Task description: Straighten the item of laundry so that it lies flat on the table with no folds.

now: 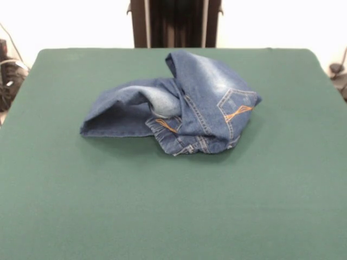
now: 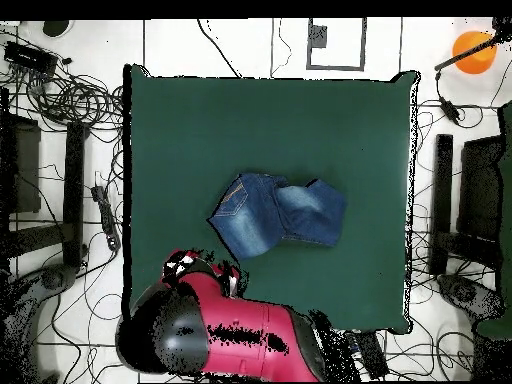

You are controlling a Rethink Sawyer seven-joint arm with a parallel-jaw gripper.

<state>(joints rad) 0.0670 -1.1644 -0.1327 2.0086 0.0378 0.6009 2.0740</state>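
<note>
Lying bunched near the middle of the table [image 1: 65, 206], slightly toward the far side in the front view, was the item of laundry [image 1: 179, 105]: jeans doubled over, one leg opening gaping to the left, a stitched back pocket turned up on the right. Ran long left to right, with the thicker folded mass on the right. Seen from overhead, sat the red arm [image 2: 235, 335] drawn back over the table edge nearest the robot's base, the jeans close beside its pincer, further in toward the table's centre and a little to the right in that view. Showed no pincer in the front view; overhead, could not tell whether the pincer [image 2: 200, 270] was open or shut, and apparently held nothing. Judged the coming reach as outward from the base toward the nearest folded edge.
</note>
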